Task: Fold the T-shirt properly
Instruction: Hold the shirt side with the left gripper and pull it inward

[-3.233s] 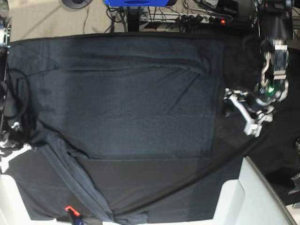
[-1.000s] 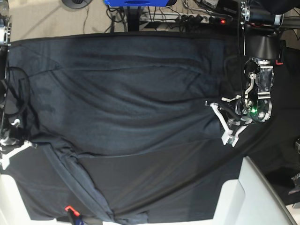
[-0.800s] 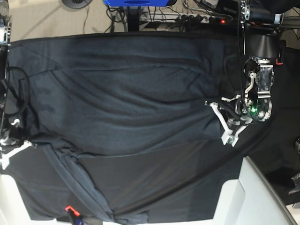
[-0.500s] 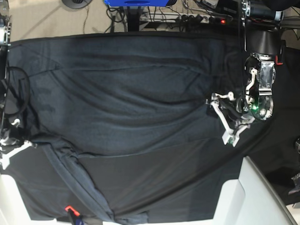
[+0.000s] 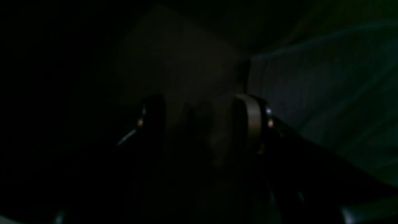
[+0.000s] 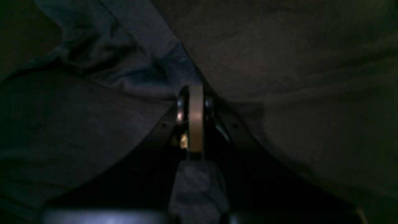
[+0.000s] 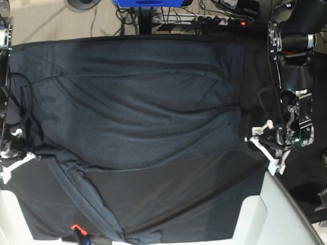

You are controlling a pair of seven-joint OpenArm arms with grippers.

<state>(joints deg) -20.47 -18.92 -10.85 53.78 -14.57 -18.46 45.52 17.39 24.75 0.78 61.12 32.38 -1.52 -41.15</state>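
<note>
T-shirt (image 7: 138, 112) spread over black-draped counter (image 7: 286, 173), bunched toward near-left corner. Right claw (image 6: 196, 93) clenched on shirt fabric. Left claw (image 7: 263, 148) released, off shirt's right edge. Cables on floor (image 7: 46, 20) beyond.

Cluttered workshop floor behind a black-draped table

A smooth black cloth (image 7: 306, 184) covers the table (image 7: 255, 214), whose white edge shows at the near corners. Beyond it lie beige floor (image 7: 46, 20), tangled cables (image 7: 214, 18), a power strip with a red light (image 7: 240, 22) and a blue object (image 7: 148, 3).
</note>
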